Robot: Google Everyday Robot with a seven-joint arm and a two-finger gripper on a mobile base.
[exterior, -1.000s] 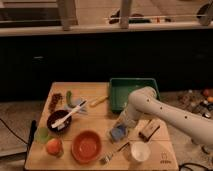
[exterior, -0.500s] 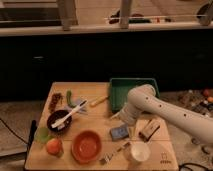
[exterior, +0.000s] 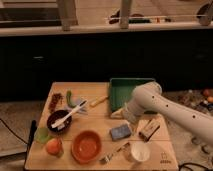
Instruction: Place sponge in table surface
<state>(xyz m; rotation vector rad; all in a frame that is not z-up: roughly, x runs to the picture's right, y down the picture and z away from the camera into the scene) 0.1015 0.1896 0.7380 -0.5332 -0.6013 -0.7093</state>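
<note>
The sponge [exterior: 120, 132] is a small flat blue-grey pad lying flat on the light wooden table surface [exterior: 105, 120], in the middle front, between the orange bowl and a tan-and-dark block. My white arm reaches in from the right. My gripper [exterior: 124, 114] hangs just above and behind the sponge, at the front left corner of the green tray, with a small gap between it and the sponge. The arm's wrist covers most of the gripper.
A green tray [exterior: 125, 89] lies at the back. The tan-and-dark block [exterior: 149, 129] and a white cup [exterior: 139, 152] are to the right front. An orange bowl [exterior: 86, 146], a dark bowl with a white spoon [exterior: 59, 120], a fruit [exterior: 53, 146] and a utensil [exterior: 114, 152] are to the left front.
My gripper has risen and drawn back from the sponge toward the tray. The sponge, partly covered before, now lies in full view on the table.
</note>
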